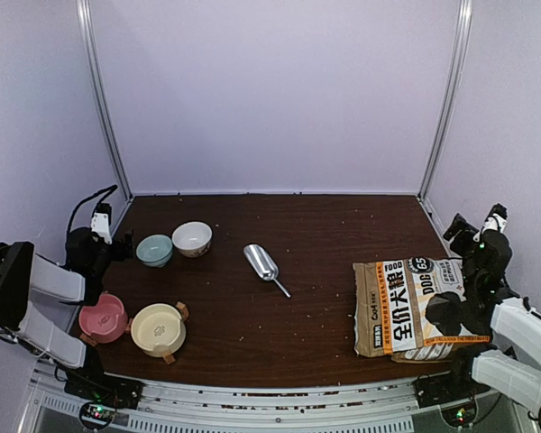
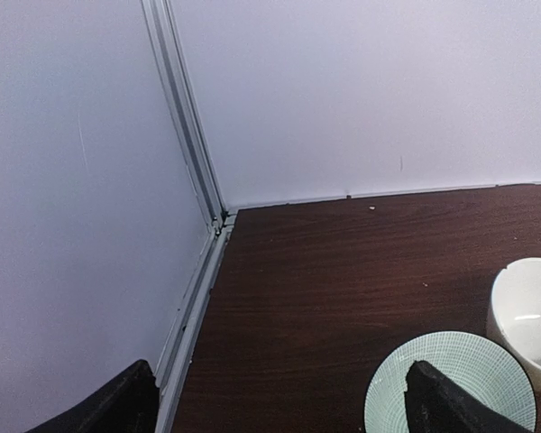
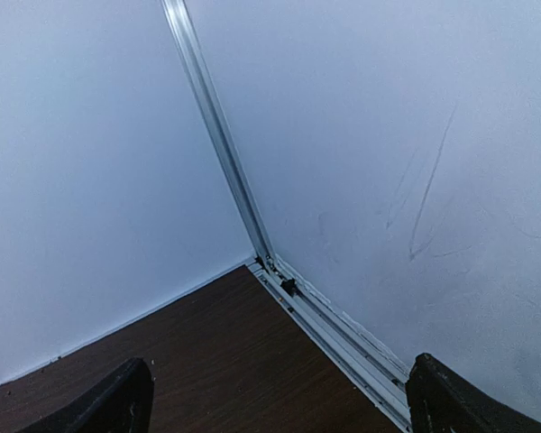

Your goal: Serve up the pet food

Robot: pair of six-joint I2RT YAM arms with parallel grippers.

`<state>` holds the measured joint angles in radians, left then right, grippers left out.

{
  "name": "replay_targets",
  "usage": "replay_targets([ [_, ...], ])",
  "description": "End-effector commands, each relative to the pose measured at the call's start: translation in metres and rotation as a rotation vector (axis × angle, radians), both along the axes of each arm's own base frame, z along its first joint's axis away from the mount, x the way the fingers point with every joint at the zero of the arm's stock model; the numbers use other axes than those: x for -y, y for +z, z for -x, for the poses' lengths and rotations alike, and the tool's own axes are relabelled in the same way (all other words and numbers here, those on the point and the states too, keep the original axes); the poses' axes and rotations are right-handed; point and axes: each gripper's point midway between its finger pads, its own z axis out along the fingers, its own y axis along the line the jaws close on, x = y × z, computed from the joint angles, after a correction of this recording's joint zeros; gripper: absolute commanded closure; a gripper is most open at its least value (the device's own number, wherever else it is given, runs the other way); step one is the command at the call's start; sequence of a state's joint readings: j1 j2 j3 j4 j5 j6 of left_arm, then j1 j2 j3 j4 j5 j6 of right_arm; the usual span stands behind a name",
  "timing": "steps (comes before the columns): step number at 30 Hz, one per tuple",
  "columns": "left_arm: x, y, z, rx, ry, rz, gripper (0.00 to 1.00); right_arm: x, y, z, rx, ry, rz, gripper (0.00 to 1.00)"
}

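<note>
No mass of pet food shows in any view; only a few tiny specks lie on the dark wooden table [image 1: 325, 234]. The orange, black and white printed bag [image 1: 410, 307] lies flat at the right. A metal scoop [image 1: 264, 265] lies mid-table. My left gripper [image 1: 117, 244] is open and empty at the far left, just beside a teal bowl [image 1: 153, 250]. In the left wrist view the gripper [image 2: 279, 406] is open, its right finger over the teal bowl [image 2: 487, 370]. My right gripper [image 1: 464, 230] is open and empty behind the bag; its wrist view [image 3: 279, 406] shows only the back right corner.
A white bowl [image 1: 192, 239] stands next to the teal one, also in the left wrist view [image 2: 527, 316]. A pink bowl [image 1: 103, 318] and a cream bowl [image 1: 159, 329] sit at the front left. Lavender walls with metal rails [image 3: 334, 325] enclose the table.
</note>
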<state>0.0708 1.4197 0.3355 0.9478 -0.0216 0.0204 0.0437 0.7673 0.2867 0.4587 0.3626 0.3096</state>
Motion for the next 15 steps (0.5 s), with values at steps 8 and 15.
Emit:
replay_targets([
  [8, -0.018, 0.047, 0.025, 0.056, 0.129, 0.088, 0.02, 0.018, 0.005, 0.019, -0.140, -0.122, -0.048, 0.00],
  [15, -0.030, 0.117, 0.063, -0.075, 0.279, 0.364, 0.02, -0.029, 0.032, 0.020, -0.236, 0.104, -0.093, 0.00],
])
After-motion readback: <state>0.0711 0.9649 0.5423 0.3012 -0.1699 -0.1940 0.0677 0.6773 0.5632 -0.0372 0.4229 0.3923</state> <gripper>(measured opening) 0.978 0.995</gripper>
